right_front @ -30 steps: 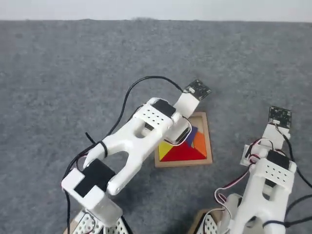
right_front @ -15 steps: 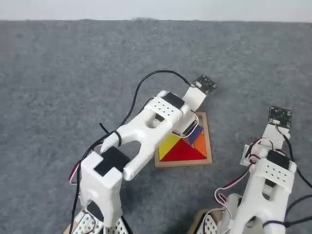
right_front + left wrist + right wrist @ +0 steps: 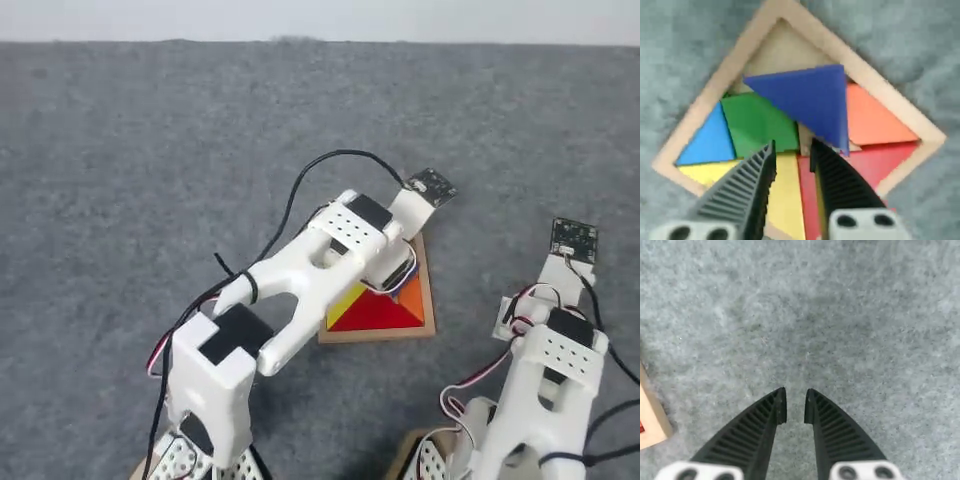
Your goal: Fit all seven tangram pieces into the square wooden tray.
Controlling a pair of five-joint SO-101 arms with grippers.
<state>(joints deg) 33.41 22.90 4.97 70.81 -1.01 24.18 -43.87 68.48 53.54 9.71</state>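
The grey, carpet-like bench [image 3: 120,150] fills my high view. The left arm [image 3: 300,270] stretches across it from the near edge and ends above the square wooden tray [image 3: 380,333]. The right arm [image 3: 545,390] stands near the right edge, well apart from the tray.

The tray lies flat on the bench between the two arms, and the left arm covers most of it from above. In the left wrist view I look straight down into the tray, with its rim [image 3: 890,103] running round the pieces.

The left hand [image 3: 792,150] hangs over the middle of the tray with its fingers a little apart and nothing between them. The right hand [image 3: 795,407] hovers over bare bench with its fingers drawn almost together and nothing held. One corner of the tray just shows beside it.

Inside the tray, the big red triangle [image 3: 860,165] and the yellow piece [image 3: 785,195] sit side by side under the left hand. The dark blue triangle [image 3: 812,100] lies in the centre. It seems to ride over the edges of its neighbours rather than sit flush, though I can't be sure from this angle. The orange piece [image 3: 872,117] touches it on one side and the green piece [image 3: 757,122] on the other. The small light blue triangle [image 3: 710,142] is tucked in a corner next to the green piece. A patch of bare wooden floor [image 3: 780,50] shows in the far corner beyond the dark blue triangle.
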